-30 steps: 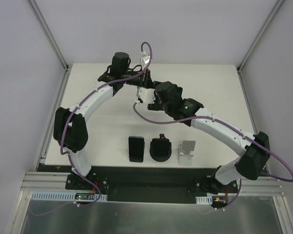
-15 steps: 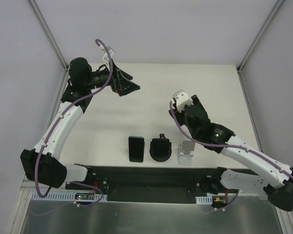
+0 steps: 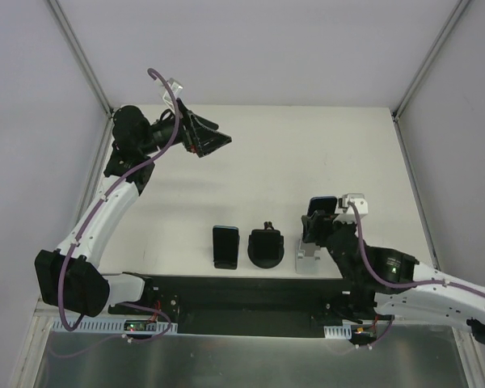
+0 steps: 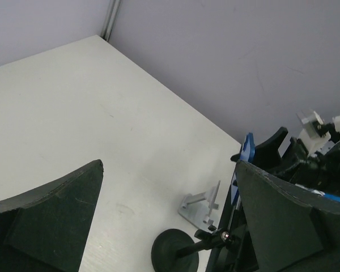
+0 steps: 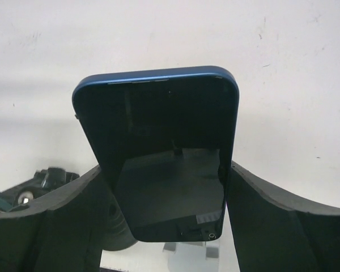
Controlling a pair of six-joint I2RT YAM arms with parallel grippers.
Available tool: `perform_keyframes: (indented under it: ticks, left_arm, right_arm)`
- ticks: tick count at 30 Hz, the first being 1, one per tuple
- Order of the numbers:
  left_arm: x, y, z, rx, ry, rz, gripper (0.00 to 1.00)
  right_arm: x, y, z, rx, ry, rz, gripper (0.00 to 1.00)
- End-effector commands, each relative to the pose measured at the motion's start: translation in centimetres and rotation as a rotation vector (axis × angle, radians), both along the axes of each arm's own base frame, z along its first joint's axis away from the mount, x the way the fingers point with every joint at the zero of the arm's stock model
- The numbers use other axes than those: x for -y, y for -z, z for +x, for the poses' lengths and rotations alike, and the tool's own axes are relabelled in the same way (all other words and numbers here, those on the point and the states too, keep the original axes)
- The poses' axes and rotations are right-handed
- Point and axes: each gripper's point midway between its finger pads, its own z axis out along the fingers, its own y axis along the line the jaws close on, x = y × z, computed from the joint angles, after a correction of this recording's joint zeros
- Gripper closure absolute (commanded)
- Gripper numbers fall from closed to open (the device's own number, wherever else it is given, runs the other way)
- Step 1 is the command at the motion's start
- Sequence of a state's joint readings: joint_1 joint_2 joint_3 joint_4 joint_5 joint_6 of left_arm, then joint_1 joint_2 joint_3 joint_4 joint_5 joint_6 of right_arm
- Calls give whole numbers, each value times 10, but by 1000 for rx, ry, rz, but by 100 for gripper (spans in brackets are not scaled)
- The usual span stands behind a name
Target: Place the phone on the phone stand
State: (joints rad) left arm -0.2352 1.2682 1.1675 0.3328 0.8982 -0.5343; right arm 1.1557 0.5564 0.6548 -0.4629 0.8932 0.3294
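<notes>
My right gripper (image 3: 319, 217) is shut on the phone (image 3: 322, 201), a blue-edged handset with a dark screen. It holds the phone upright just above the silver phone stand (image 3: 308, 261) near the table's front edge. In the right wrist view the phone (image 5: 158, 147) fills the gap between both fingers (image 5: 272, 221), and part of the stand (image 5: 188, 250) shows below its lower edge. My left gripper (image 3: 212, 142) hangs open and empty above the table's far left. From there its wrist view shows the stand (image 4: 203, 205) and the phone's blue edge (image 4: 247, 150).
A black round-based holder (image 3: 266, 247) stands just left of the silver stand, also seen as a black base (image 4: 173, 253). A second dark phone (image 3: 225, 246) stands propped up further left. White walls and frame posts close in the table's back and sides.
The two grippers met at the back centre a second ago. Since then the left one has opened and swung away to the far left. The right one carried the phone forward over the silver stand.
</notes>
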Motion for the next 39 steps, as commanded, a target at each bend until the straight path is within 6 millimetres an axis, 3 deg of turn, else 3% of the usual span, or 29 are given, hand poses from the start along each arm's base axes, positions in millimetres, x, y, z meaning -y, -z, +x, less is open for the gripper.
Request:
perform_keyframes:
  ticks: [1,6,7,8,10,13,26,30,39]
  left_arm:
    - [1,-26,-6,78,19,-57,1]
    - [2,-24,-5,77,20,-55,1]
    - [2,-25,-6,80,21,-55,1]
    - [2,-24,-5,79,23,-55,1]
    - [2,-23,-3,76,23,-55,1]
    - [4,-21,-1,62,33,-57,1]
    - [7,-18,2,45,55,-67,1]
    - [7,-18,2,48,56,-69,1]
    - [8,-19,1,53,63,-72,1]
  right_arm:
    - [-5,-18,-8,157,122,131,99]
    - [-4,-21,-12,258,204,42,99]
    - [-8,-20,-13,237,232,188,99]
    - [4,-9,-13,244,218,39,99]
    - [0,-13,-14,227,224,68,99]
    - [9,-1,-16,202,222,-64,99]
    - [-7,33,-25,157,196,-30,99]
    - [-3,50,-25,151,180,-46,99]
    - [-10,64,-24,172,154,-69,99]
